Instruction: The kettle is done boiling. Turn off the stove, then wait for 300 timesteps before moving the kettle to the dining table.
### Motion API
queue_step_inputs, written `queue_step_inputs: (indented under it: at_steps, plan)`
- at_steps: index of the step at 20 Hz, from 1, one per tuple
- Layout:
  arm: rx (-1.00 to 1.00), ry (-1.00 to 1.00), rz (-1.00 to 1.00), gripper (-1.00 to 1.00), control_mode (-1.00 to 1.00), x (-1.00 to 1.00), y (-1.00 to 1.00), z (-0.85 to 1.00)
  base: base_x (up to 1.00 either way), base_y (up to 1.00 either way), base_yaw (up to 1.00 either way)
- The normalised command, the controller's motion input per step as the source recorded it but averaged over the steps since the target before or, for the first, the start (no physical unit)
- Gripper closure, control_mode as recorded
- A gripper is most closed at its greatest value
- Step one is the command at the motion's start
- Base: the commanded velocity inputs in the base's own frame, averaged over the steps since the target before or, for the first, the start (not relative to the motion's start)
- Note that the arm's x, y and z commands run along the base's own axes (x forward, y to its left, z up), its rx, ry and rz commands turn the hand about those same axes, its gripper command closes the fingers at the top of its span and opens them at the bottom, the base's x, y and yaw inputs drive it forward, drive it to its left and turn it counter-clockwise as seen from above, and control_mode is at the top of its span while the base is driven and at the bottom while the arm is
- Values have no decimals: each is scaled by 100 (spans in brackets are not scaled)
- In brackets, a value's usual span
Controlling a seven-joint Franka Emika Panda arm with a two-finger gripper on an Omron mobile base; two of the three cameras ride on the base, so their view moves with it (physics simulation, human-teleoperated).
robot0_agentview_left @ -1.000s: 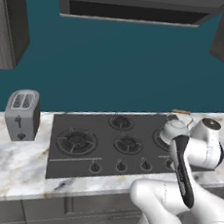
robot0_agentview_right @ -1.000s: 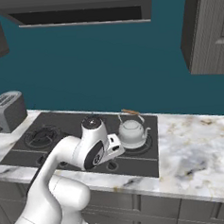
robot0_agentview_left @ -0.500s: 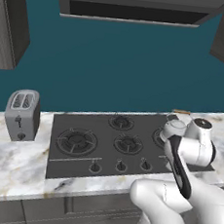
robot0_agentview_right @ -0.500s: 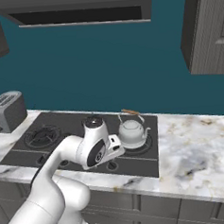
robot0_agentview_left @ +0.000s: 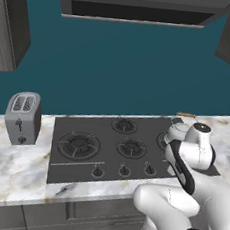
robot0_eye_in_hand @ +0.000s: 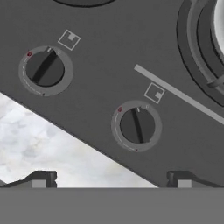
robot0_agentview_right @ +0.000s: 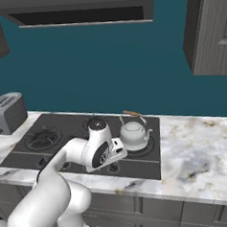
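Two base cameras look forward and down from behind the arm, one from its left and one from its right; both show the same stove [robot0_agentview_left: 108, 146] [robot0_agentview_right: 84, 141] on the tabletop [robot0_agentview_left: 10, 171] [robot0_agentview_right: 200, 157]. The hand camera looks close down at two stove knobs [robot0_eye_in_hand: 137, 125].

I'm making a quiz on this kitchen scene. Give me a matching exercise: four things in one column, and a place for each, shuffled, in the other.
Things:
1. kettle
2. toaster
3. gripper
4. knobs

Places:
A. on the marble counter, at the stove's left end
B. along the stove's front edge
C. on a right-hand burner
D. above two knobs at the front edge, fingers wide apart

Pairs: 1-C, 2-A, 3-D, 4-B
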Motion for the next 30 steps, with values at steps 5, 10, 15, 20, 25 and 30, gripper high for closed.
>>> queue_step_inputs:
  at_steps: [5, 10, 15, 20, 25, 30]
  plan:
    - [0, 0, 0, -100, -100, 17, -4, -20, 0, 0, 0]
    - [0, 0, 0, -100, -100, 15, -5, -18, 0, 0, 0]
    - [0, 0, 0, -100, -100, 15, -1, -15, 0, 0, 0]
    - [0, 1, 0, -100, -100, 20, 0, -15, 0, 0, 0]
    - [0, 0, 0, -100, -100, 5, 0, -16, 0, 0, 0]
    - [0, 0, 0, -100, -100, 2, 0, -15, 0, 0, 0]
